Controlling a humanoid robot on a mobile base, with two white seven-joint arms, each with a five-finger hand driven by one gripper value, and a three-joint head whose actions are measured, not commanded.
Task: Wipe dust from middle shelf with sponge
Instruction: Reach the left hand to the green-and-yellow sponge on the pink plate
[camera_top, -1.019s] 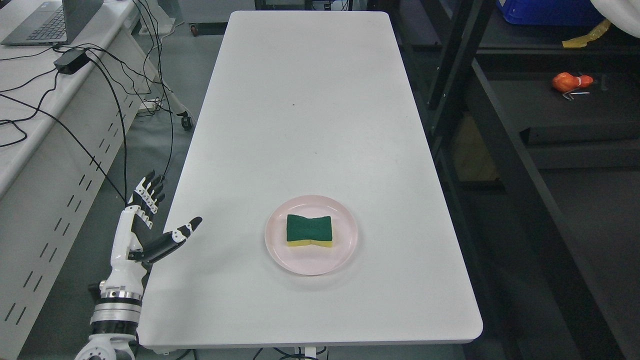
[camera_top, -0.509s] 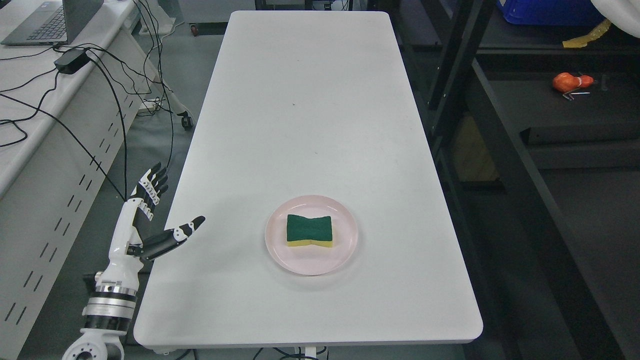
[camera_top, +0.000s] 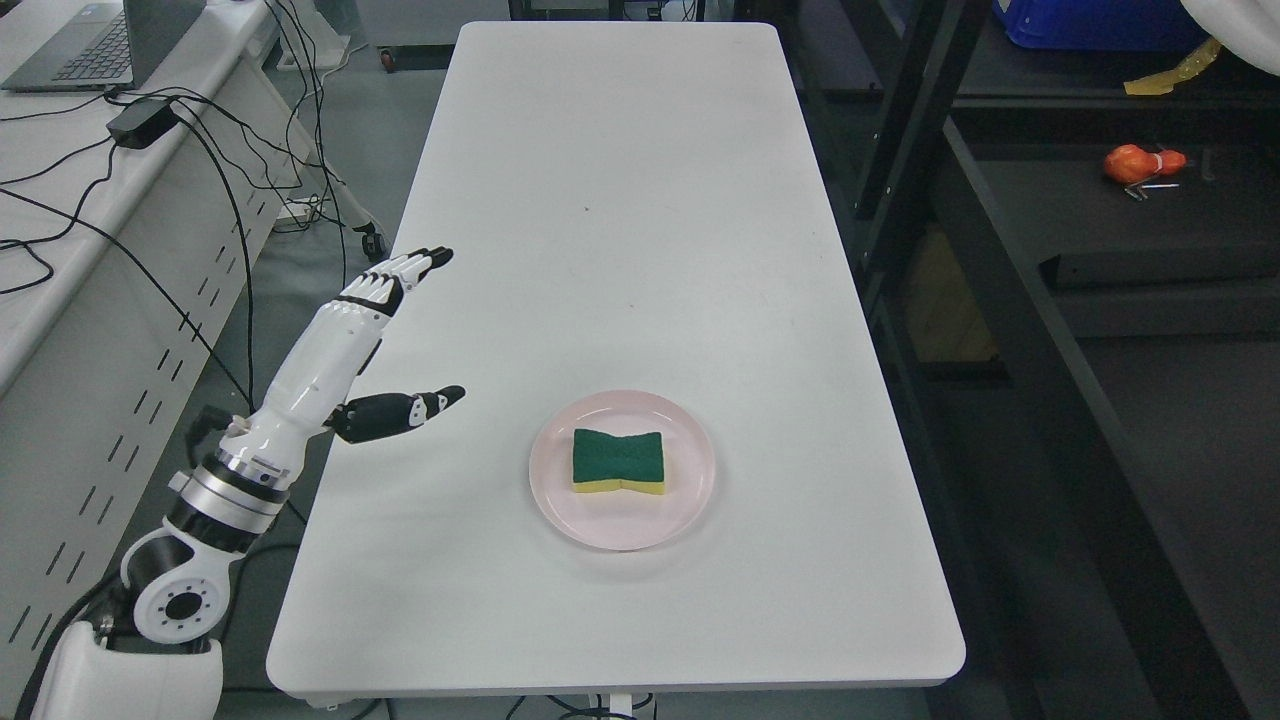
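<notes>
The green-and-yellow sponge (camera_top: 619, 462) is seen lying flat on a pink plate (camera_top: 690, 505) near the front of the white bench (camera_top: 620, 200). The left hand (camera_top: 375, 340) is held over the bench's left edge, fingers extended, nothing grasped, well apart from the plate.

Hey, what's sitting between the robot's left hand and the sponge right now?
Nothing but bare white table and the near rim of the pink plate holding the sponge. The head view shows the open left hand with no object in that stretch.
</notes>
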